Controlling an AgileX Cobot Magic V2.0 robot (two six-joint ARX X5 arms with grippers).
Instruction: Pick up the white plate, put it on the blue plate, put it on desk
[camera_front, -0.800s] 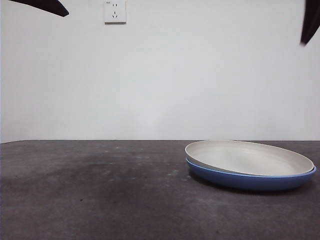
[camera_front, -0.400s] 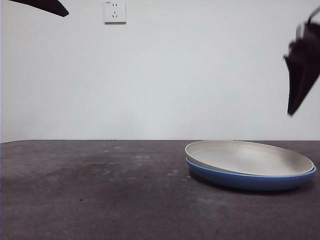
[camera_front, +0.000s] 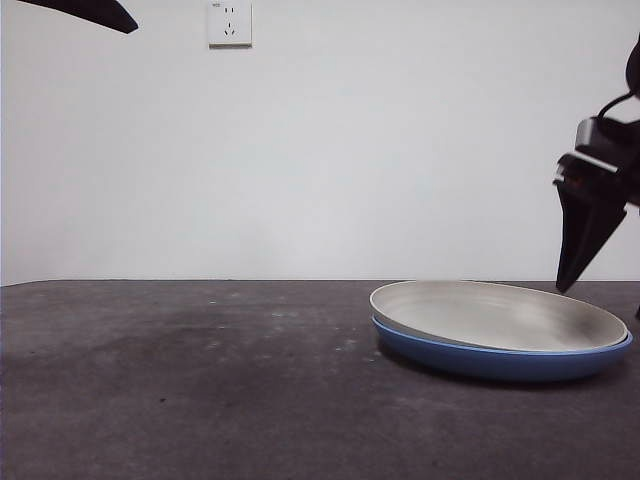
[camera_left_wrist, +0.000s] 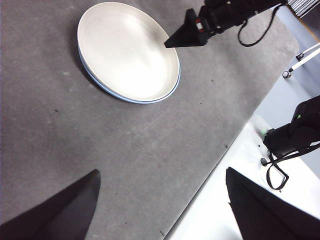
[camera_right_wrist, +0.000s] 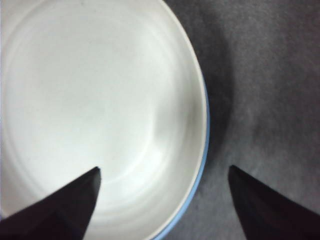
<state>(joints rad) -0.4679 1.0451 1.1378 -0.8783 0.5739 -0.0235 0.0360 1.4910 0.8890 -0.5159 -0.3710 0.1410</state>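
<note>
The white plate (camera_front: 495, 315) lies stacked in the blue plate (camera_front: 500, 362) on the desk (camera_front: 200, 380), right of the middle. My right gripper (camera_front: 600, 298) hangs just above the plates' right rim. In the right wrist view it (camera_right_wrist: 164, 170) is open, one jaw over the white plate (camera_right_wrist: 100, 100) and the other over the desk (camera_right_wrist: 270, 75), with the blue plate's rim (camera_right_wrist: 205, 150) between them. The left wrist view shows the white plate (camera_left_wrist: 127, 50) and a thin blue edge (camera_left_wrist: 125, 98). My left gripper (camera_left_wrist: 162, 172) is open and empty, high and away from the plates.
A wall socket (camera_front: 230, 22) is on the white wall behind. The left arm's tip (camera_front: 90, 12) shows at the top left corner. The desk's edge (camera_left_wrist: 210, 170) and black gear (camera_left_wrist: 295, 135) on the floor beyond it show in the left wrist view.
The right gripper has come down from the top right corner to just above the plates' right rim. The plates and the left arm have not moved.
</note>
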